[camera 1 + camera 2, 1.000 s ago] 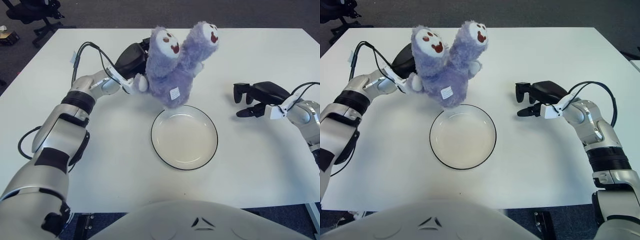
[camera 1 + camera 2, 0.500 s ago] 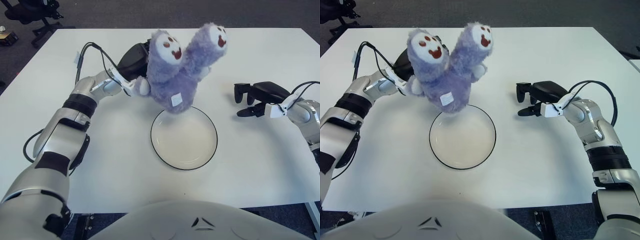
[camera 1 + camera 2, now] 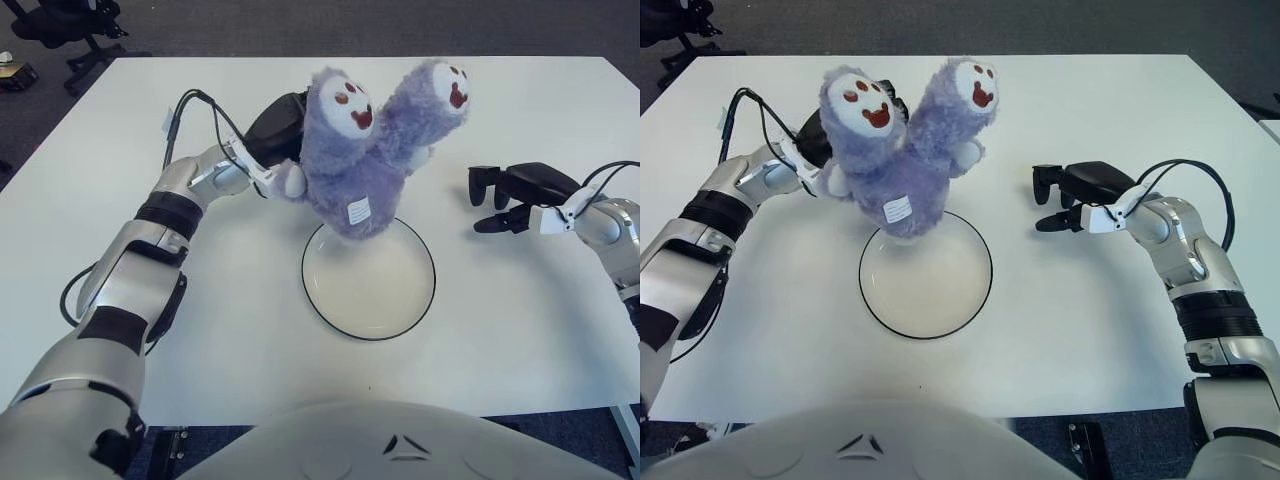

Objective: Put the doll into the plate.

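Observation:
A fluffy purple doll [image 3: 368, 150] with two feet, each with a white sole and reddish-brown paw pads, hangs in the air over the far rim of the plate [image 3: 369, 275]. My left hand [image 3: 277, 135] is shut on the doll's left side from behind; the plush hides most of its fingers. The doll's base with a white tag sits just above the plate's far edge. The plate is white with a dark rim and holds nothing. My right hand [image 3: 503, 197] shows to the right of the plate, black fingers relaxed and holding nothing.
The white table [image 3: 240, 330] stretches around the plate. Black cables [image 3: 195, 110] loop off my left forearm. A black office chair [image 3: 70, 25] stands on the floor beyond the far left corner. My own body fills the lower edge of the view.
My left hand has carried the doll to the right and a bit nearer, so its base now overlaps the plate's far rim. The right hand has not moved.

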`<state>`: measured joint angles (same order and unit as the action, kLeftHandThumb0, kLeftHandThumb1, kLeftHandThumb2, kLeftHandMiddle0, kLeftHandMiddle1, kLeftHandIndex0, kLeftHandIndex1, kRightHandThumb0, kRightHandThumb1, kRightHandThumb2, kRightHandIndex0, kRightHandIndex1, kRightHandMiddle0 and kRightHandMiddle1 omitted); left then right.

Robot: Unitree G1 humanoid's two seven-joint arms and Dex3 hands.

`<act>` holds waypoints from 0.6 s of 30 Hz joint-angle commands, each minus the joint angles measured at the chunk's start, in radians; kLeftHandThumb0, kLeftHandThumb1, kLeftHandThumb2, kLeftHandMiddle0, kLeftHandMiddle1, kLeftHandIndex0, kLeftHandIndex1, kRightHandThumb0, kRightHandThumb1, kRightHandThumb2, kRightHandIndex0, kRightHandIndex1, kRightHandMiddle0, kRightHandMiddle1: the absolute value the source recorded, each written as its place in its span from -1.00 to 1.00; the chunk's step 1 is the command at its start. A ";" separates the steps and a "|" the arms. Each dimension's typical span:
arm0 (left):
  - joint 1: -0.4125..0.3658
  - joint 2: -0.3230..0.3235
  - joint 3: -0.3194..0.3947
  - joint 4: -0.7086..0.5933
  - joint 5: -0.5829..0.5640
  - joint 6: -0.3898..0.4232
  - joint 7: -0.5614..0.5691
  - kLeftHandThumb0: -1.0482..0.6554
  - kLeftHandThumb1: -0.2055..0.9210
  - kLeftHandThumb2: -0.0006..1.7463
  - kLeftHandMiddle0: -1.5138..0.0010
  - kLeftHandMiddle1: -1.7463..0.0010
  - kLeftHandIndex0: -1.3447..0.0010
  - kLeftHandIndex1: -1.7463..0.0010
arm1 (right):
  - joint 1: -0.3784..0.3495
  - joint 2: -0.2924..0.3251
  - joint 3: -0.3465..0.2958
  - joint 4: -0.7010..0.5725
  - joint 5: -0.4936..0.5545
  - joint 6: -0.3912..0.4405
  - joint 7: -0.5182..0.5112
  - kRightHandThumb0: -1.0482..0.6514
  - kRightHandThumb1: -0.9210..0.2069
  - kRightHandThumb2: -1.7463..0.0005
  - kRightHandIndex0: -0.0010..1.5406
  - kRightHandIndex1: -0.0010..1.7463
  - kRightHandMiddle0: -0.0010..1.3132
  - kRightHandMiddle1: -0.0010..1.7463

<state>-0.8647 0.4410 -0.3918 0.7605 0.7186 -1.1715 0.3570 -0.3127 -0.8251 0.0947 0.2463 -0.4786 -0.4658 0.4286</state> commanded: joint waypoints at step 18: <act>-0.019 -0.048 -0.012 0.053 -0.106 -0.130 -0.141 0.21 0.77 -0.69 -0.25 -1.00 -0.01 -1.00 | -0.003 -0.001 0.014 0.016 0.003 -0.003 -0.007 -0.18 -1.00 0.53 -0.05 0.15 -0.54 0.86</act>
<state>-0.8685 0.4021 -0.4032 0.8013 0.6462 -1.2880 0.2445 -0.3147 -0.8251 0.0982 0.2512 -0.4787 -0.4668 0.4213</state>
